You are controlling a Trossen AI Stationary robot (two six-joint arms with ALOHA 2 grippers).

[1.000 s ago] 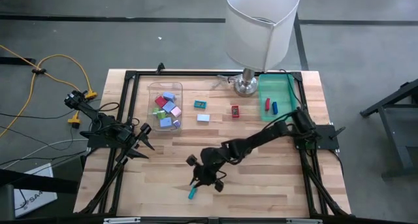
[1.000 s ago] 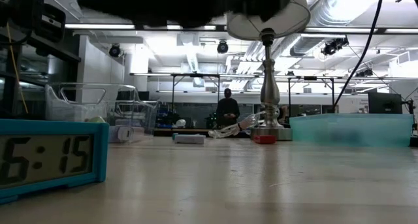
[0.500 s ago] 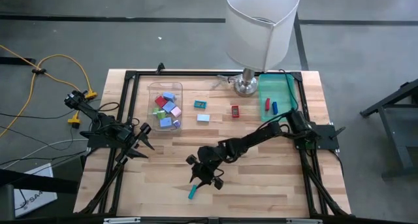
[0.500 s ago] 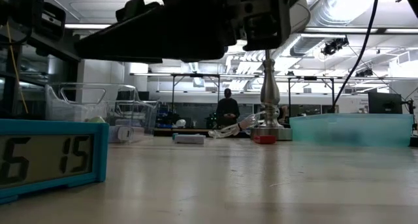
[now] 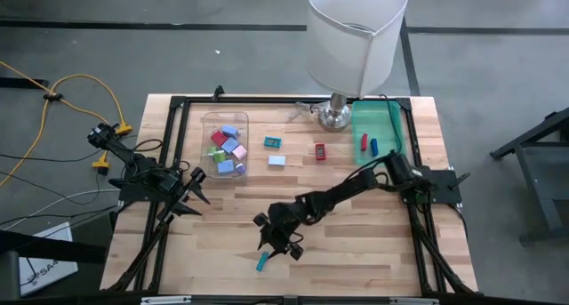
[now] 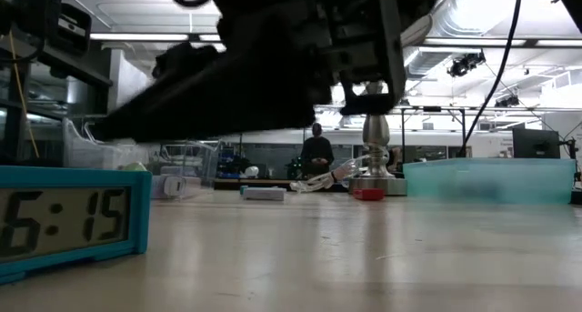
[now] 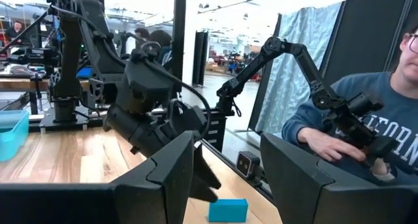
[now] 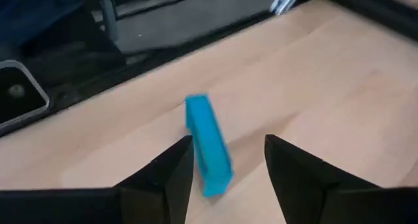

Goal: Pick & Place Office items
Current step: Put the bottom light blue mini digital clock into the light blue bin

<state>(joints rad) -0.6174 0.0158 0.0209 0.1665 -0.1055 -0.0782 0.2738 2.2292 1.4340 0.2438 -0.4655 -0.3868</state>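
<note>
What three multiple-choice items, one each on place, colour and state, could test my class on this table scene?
1. Where is the clear plastic bin? A near the lamp's far right B left of the loose pieces C on the floor
2. What colour is the small clock block under the right gripper? A red B teal C yellow
3. How do the right gripper's fingers stand? A open, block between them untouched B clamped on a cable C holding a lamp

Answers: B, the high view shows it; B, the right wrist view shows teal; A, gaps show on both sides.
</note>
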